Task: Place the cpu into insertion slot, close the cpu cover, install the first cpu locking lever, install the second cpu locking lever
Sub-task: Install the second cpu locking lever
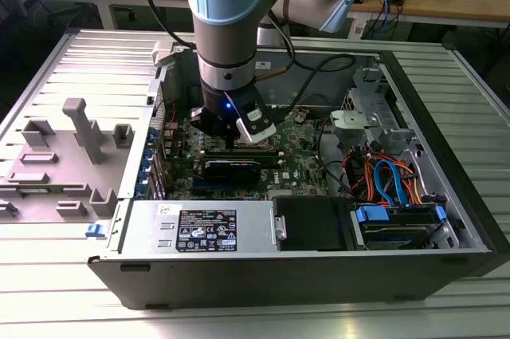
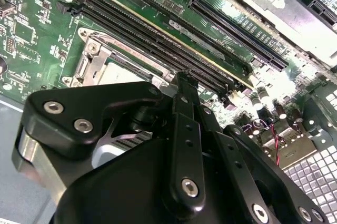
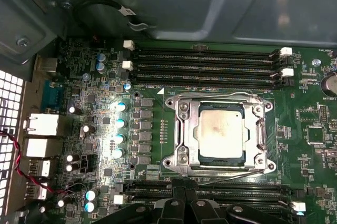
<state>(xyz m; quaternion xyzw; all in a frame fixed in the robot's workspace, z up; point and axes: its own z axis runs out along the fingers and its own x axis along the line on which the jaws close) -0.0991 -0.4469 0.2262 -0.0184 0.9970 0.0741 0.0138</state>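
Black linkage of the gripper [image 2: 179,129] is seen closest in the second wrist view; the fingers are shut on nothing. It is held low over the green motherboard [image 3: 310,145], just beside the memory slots. The cpu [image 3: 220,130] is seated in the insertion slot [image 3: 219,168], with the cpu cover [image 3: 190,129] closed flat around it, keeping it pinned.

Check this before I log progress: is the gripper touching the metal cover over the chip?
Apart. In the first wrist view, the gripper's tip lies just below the lower edge of the cover framing the chip.
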